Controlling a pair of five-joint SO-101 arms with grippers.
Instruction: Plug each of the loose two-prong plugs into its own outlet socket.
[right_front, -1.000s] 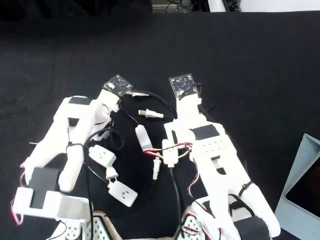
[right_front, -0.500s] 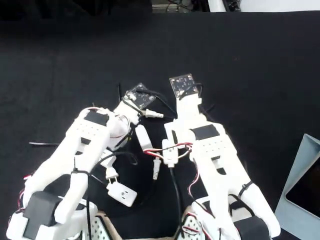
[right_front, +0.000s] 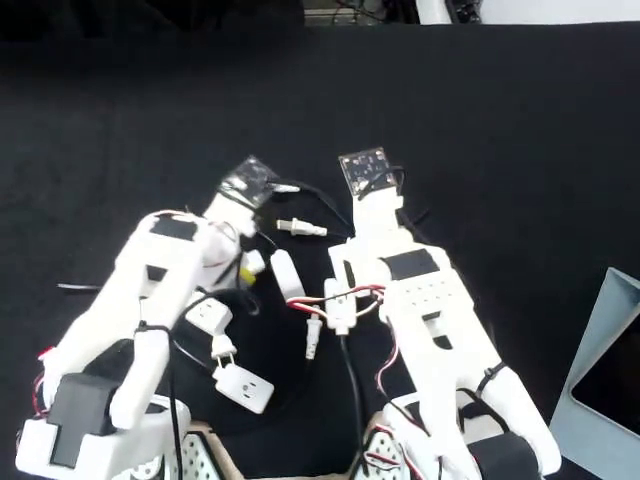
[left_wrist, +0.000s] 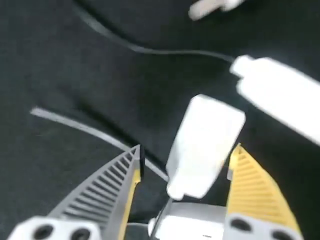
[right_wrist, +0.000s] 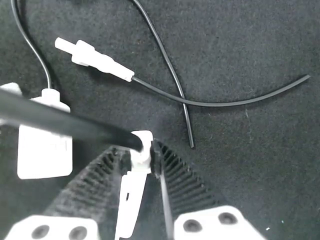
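We see the loose plug (right_front: 300, 227) lying flat on the black cloth (right_front: 520, 150) between the two wrists, its long axis running across the table. In the right wrist view its narrow tip points toward the left arm's side, and its black cable leaves the other end, nearer the right arm. Just beside it, nearer the bases, an oblong white socket (right_front: 287, 275) lies with its long axis running from the bases toward the far edge.

The right arm (right_front: 420, 300) stretches forward from its base, wrist over the cloth. The right gripper (right_wrist: 140, 150) has its jaws pressed onto a slim white connector (right_wrist: 134, 180), which sits lengthwise between the fingers. We cannot tell whether it is a plug or a socket end.

The left arm (right_front: 160, 280) is folded, elbow raised, forearm angled in toward the centre. The left gripper (left_wrist: 186, 149) has its jaws spread, with a white socket block (left_wrist: 205, 135) between them. The block's long axis runs along the fingers. It is close to the yellow finger (left_wrist: 250, 185), and we cannot tell whether they touch.

A square socket (right_front: 245, 385) lies near the left arm's base, with a small plug (right_front: 225, 348) just beside it.
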